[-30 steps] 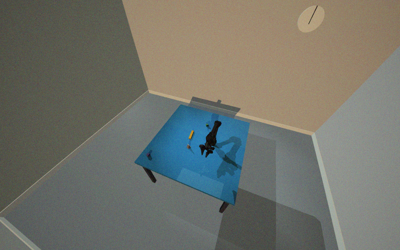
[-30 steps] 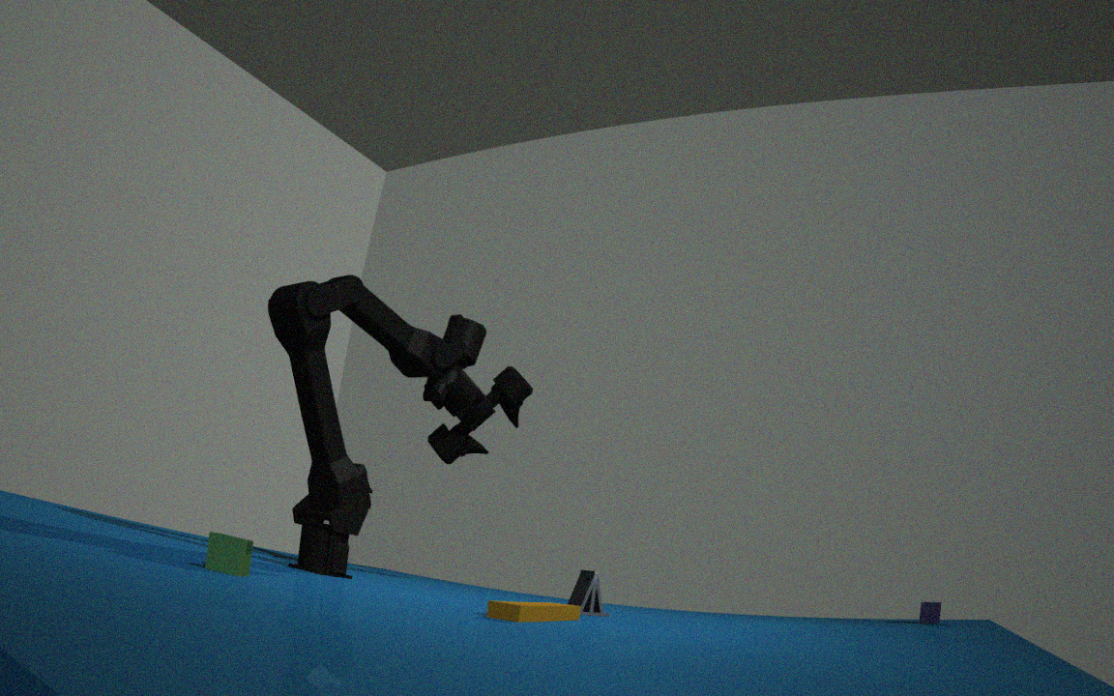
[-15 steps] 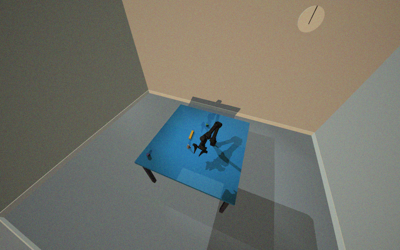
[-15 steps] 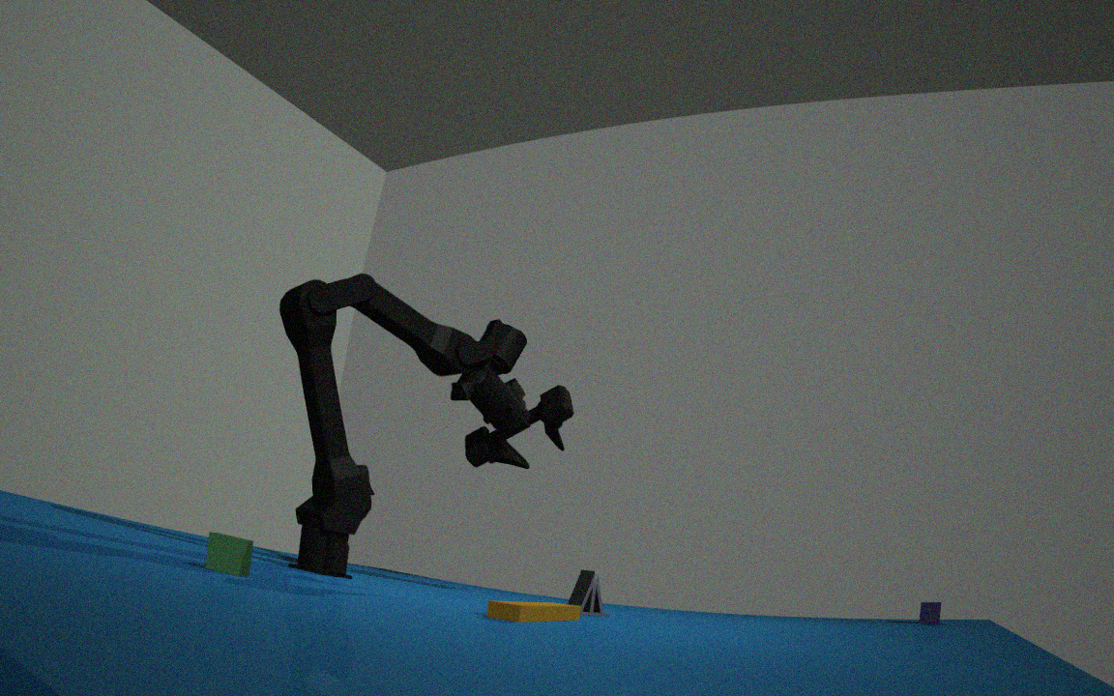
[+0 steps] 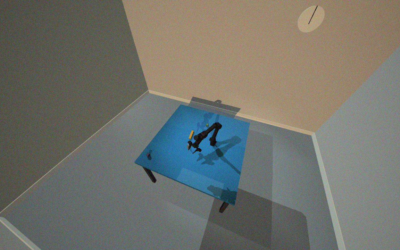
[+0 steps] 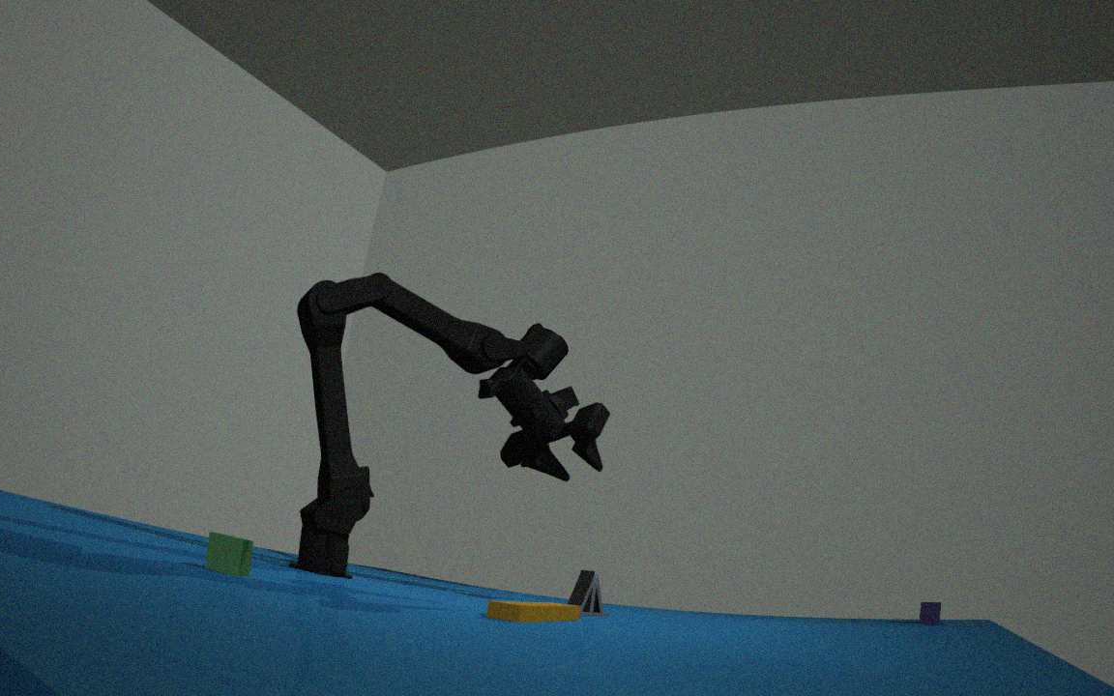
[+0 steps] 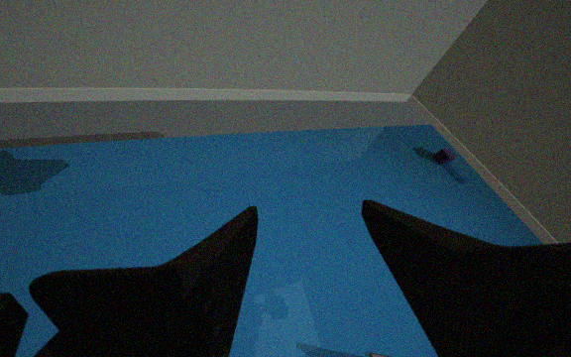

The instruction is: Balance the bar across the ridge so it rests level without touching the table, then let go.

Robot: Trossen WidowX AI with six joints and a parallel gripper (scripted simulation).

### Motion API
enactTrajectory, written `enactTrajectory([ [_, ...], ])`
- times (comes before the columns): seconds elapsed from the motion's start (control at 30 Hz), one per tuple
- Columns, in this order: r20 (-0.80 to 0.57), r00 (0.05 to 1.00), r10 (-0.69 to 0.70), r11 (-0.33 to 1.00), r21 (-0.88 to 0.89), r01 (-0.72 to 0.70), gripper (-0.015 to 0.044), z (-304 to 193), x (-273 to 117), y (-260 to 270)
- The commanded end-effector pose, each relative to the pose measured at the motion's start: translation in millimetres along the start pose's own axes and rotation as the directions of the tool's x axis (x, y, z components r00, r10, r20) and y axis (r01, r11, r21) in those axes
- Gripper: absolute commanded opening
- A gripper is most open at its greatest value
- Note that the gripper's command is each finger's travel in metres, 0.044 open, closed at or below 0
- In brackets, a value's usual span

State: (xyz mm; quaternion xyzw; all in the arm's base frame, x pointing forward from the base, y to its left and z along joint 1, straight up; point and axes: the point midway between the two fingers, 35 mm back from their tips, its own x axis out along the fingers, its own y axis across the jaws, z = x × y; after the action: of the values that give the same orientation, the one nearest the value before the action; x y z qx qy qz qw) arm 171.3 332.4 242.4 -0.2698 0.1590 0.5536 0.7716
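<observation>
The orange bar point(image 5: 191, 134) point(image 6: 535, 613) lies flat on the blue table point(image 5: 167, 155) point(image 6: 760, 662) point(image 7: 167, 198). The ridge point(image 5: 188, 147) point(image 6: 582, 590), a small dark and pale wedge-shaped stand, stands just beyond one end of the bar; the bar is not on it. My gripper point(image 5: 191, 151) point(image 6: 584, 474) point(image 7: 309, 209) is open and empty, high above the table. In the exterior view it hangs over the ridge; in the top view its arm and fingers partly overlap the ridge. The wrist view does not show the bar; a pale sliver at its bottom edge may be the ridge.
A green block point(image 5: 207, 125) point(image 6: 227, 554) stands near the arm's base. A small purple cube point(image 5: 148, 154) point(image 6: 929, 613) point(image 7: 445, 156) sits near a far corner of the table. The arm's shadows fall across the table.
</observation>
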Motion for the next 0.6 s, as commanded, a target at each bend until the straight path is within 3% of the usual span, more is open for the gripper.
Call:
enactTrajectory([
  [0.0, -0.065, 0.997, -0.042, 0.992, 0.12, 0.049, 0.0315, -13.6, 3.7, -23.1],
  [0.57, -0.311, 0.94, -0.141, 0.791, 0.535, 0.296, 0.0315, -74.0, 1.9, -105.0],
])
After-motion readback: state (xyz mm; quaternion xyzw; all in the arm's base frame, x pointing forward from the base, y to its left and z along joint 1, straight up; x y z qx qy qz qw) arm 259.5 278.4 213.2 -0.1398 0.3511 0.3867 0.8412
